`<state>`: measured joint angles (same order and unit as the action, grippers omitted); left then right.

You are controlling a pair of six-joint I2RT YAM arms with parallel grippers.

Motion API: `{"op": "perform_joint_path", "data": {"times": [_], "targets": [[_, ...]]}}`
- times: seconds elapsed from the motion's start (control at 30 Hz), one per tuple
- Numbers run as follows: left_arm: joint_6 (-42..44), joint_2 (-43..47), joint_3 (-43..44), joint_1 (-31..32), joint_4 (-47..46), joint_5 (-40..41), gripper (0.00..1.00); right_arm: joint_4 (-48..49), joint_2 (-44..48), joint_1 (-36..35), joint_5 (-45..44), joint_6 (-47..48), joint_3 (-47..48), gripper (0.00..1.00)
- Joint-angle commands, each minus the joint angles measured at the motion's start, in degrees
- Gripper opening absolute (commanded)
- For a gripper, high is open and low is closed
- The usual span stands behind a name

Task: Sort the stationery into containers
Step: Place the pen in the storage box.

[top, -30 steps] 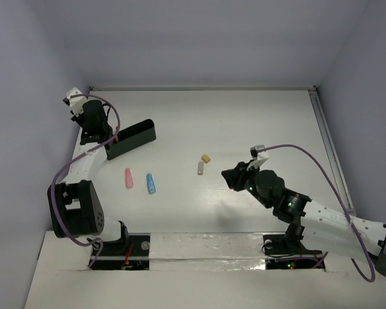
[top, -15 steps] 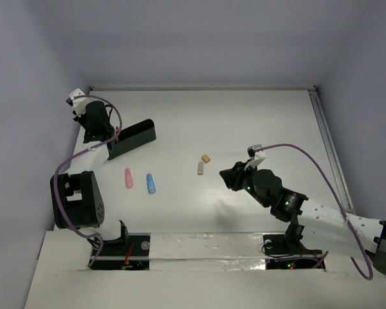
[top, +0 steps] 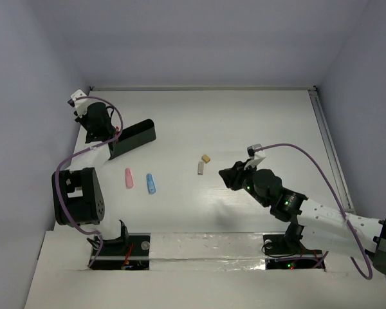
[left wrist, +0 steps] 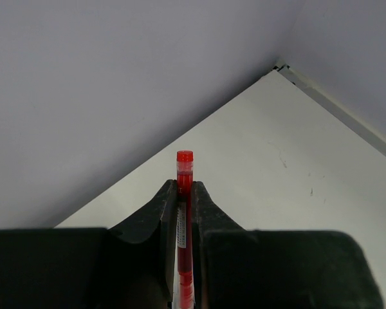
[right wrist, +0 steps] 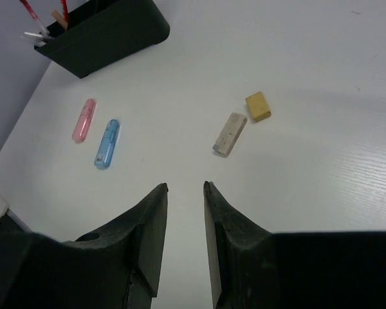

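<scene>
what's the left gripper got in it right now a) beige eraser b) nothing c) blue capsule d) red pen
d: in the left wrist view the left gripper is shut on a red pen, whose tip sticks out past the fingertips; the blue capsule and beige eraser lie loose on the table.

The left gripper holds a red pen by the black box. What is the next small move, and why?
Probably lower the left gripper a little over the black box, then open. It is shut on the red pen at the box's left end; whether the pen's tip is inside yet is hidden.
</scene>
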<state>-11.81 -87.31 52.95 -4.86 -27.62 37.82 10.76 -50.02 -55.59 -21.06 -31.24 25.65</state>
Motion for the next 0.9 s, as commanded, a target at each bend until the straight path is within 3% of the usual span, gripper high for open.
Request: {"op": "perform_joint_path", "data": {"times": [0.0, 0.3, 0.67, 0.87], "targets": [[1.27, -0.23, -0.65, 0.56, -3.76, 2.43, 0.0, 3.3, -0.17, -0.48, -0.03, 0.92, 0.54, 0.35], [4.08, -0.23, -2.59, 4.51, -6.57, 6.82, 0.05, 3.12, 0.45, -0.48, -0.39, 0.75, 0.45, 0.35], [4.26, -0.58, -2.85, 5.04, -6.66, 7.88, 0.11, 3.12, 1.68, -0.48, -0.74, 0.57, -0.25, 0.35], [5.48, 0.29, -3.11, 6.26, -6.49, 9.72, 0.23, 3.65, 1.07, -0.48, -0.74, 0.48, -0.16, 0.35]]}}
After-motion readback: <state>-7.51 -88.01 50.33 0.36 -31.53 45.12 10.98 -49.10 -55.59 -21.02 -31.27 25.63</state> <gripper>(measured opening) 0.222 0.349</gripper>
